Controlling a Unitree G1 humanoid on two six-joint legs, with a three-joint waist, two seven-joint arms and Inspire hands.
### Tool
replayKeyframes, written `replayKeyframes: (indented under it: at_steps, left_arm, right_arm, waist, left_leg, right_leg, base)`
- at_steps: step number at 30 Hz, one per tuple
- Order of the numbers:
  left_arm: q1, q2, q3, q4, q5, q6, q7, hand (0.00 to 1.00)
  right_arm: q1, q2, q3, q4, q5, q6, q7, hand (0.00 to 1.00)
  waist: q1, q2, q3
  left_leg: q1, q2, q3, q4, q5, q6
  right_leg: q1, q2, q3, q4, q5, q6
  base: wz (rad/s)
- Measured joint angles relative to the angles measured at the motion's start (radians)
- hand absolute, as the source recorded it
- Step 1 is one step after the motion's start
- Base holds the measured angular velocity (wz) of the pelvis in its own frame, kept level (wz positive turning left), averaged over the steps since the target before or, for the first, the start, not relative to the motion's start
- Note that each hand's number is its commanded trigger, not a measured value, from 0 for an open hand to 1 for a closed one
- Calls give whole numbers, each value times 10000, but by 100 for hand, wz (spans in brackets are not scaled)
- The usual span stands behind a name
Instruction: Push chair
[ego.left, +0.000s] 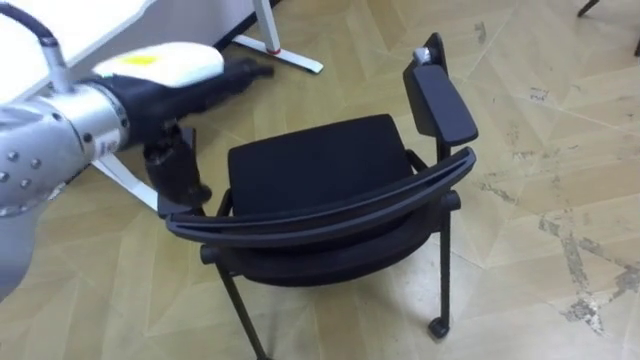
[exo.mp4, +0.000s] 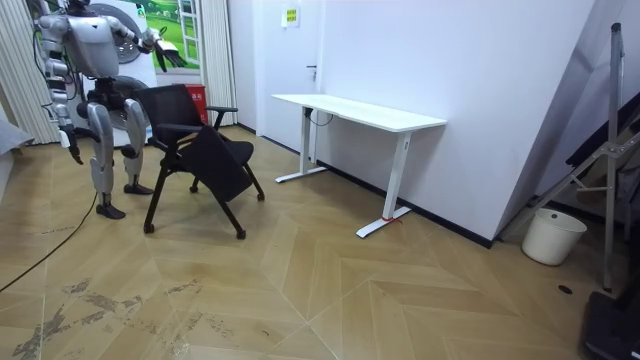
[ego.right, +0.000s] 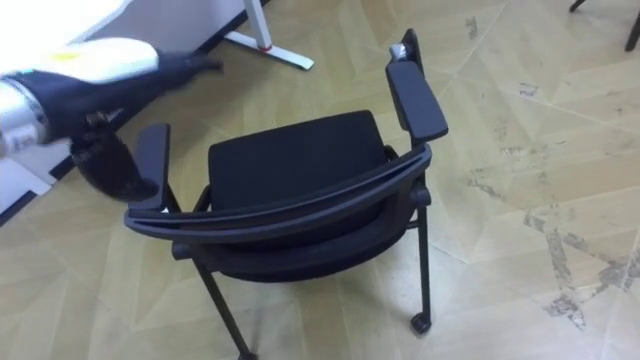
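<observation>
a black chair (ego.left: 315, 165) stands on parquet floor (ego.left: 560, 120) right before the robot, its curved backrest (ego.left: 330, 208) nearest at 6 o'clock and the seat facing away toward 12; the left hand (ego.left: 228, 76) reaches out at 10 o'clock, above and past the left armrest (ego.right: 152, 165), fingers stretched straight and wide apart, holding nothing; a dark part under the wrist hangs just beside that armrest, and whether it touches cannot be told; the right armrest (ego.left: 445, 100) juts up at 1 o'clock; a white desk foot (ego.left: 280, 52) lies at 11 o'clock, near the seat's front edge but apart from it; from 1 round to 5 o'clock bare parquet runs on, scuffed in pale patches; in the room view the robot stands upright behind the chair at the room view's left, with the white desk (exo.mp4: 360, 108) well apart toward the room view's right and a broad run of floor between; the right hand (exo.mp4: 75, 152) hangs low by the robot's side, too small to read; a white bucket (exo.mp4: 553, 237) sits by the far wall
</observation>
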Motion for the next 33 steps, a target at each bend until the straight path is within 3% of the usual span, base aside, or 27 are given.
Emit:
replayKeyframes:
  at_steps: [8,15,22,33]
  left_arm:
    - [228,6,-504,8,-384,525,-591,0]
    - [234,8,-1255,-1,-413,769,-922,0]
    - [234,-26,-1631,237,-493,794,-962,0]
    - [587,-1111,-1651,1473,-459,559,-557,0]
  right_arm:
    - [-61,-45,278,25,99,208,10,0]
    - [-71,-64,548,-14,113,307,5,0]
    - [-238,-71,901,-16,132,392,-19,0]
    - [-129,-57,958,-26,102,384,-31,0]
  waist:
    - [-133,36,19]
    - [-168,-53,80]
    - [-362,-133,116]
    - [-457,-263,122]
  left_leg:
    - [-14,-24,13,32,0,0]
    - [-73,-24,15,74,0,0]
    - [-122,-23,20,78,0,0]
    - [-116,-8,70,122,0,0]
  right_leg:
    - [-56,-40,-51,31,-18,-1]
    - [-88,-43,-45,22,-18,-1]
    - [-86,-43,-67,13,-18,-1]
    - [-110,-25,-62,26,-18,-1]
  base:
    - [1]
    - [0]
    - [0]
    - [0]
